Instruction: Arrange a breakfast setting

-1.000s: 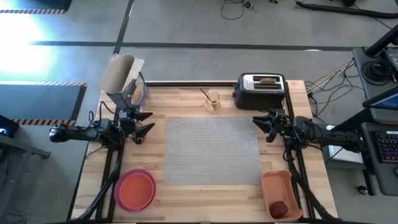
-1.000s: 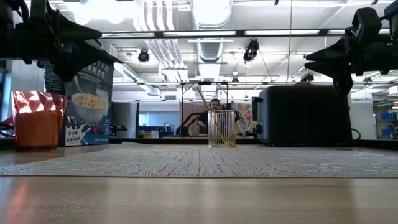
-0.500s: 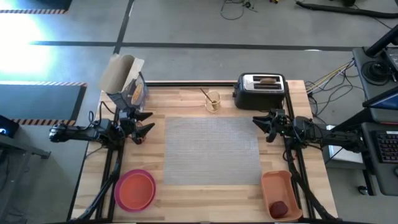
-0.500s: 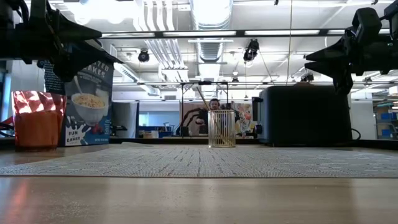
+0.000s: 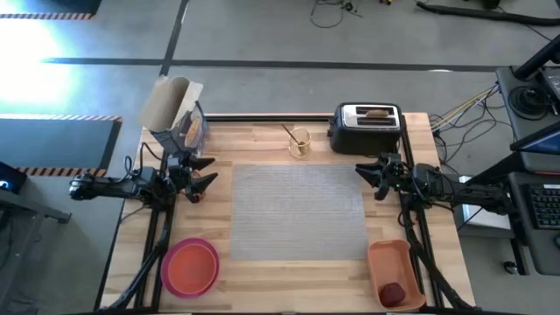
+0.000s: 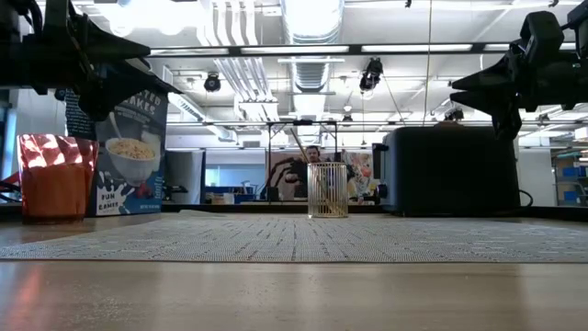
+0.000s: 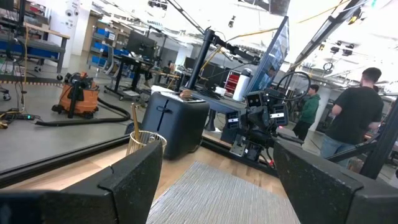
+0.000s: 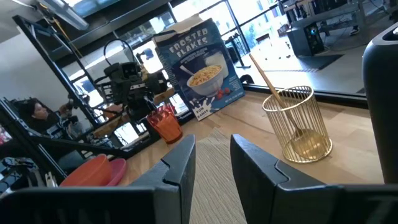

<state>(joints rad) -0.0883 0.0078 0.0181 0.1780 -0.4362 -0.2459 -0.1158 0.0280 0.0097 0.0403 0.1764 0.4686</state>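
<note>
Flanking grey placemat (image 5: 300,210), both grippers, seemingly idle

We see bright ceiling strip lights above the toaster (image 6: 450,171), window glare on the floor beyond the cereal box (image 5: 175,109), blurred near tabletop, soft shadows.

Grey concrete floor (image 5: 262,35) around table; ceiling strip lights (image 6: 317,49) and ducts overhead; shelving (image 7: 25,43) behind.

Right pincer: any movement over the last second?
No. In the high view the right pincer sits at the same spot below the toaster, at the placemat's right edge, as in both earlier pictures.
</note>
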